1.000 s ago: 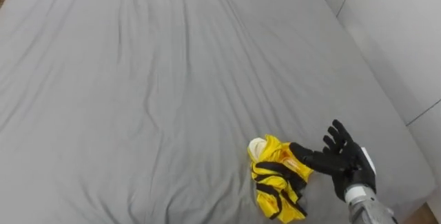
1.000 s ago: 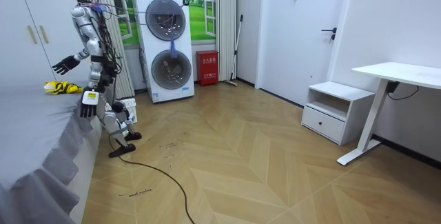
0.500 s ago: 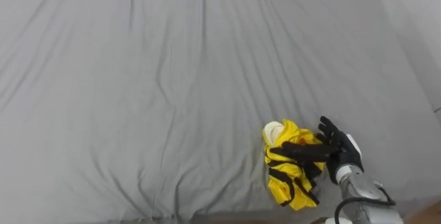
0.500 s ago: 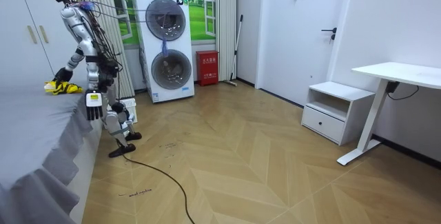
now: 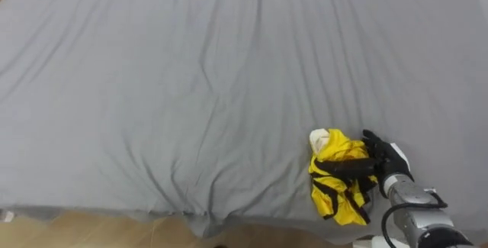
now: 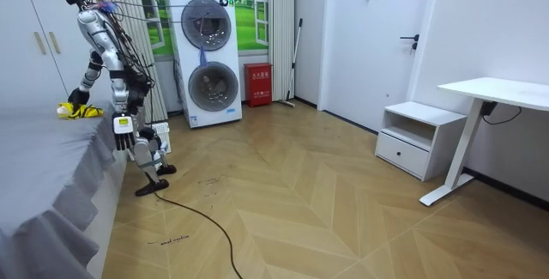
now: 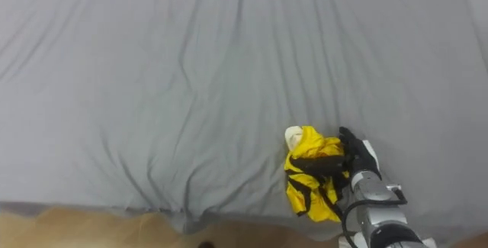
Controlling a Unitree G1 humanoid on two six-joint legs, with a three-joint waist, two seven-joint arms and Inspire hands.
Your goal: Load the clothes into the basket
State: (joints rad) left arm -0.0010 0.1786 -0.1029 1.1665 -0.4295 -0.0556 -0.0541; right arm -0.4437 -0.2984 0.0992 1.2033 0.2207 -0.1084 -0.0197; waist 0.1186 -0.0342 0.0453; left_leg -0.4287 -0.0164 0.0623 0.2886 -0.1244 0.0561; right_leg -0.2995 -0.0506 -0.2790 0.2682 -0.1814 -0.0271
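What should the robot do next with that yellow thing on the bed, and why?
Probably close its right hand round the yellow garment: the open hand lies on the bundle near the edge of the grey bed, fingers not yet curled round it.

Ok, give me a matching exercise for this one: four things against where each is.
Things:
1 garment
2 right hand
3 left hand
4 red box

Places:
A hanging beside the bed's edge
B on the floor by the washer
C resting on the garment
D bunched on the bed, near its edge

Pairs: 1-D, 2-C, 3-A, 4-B
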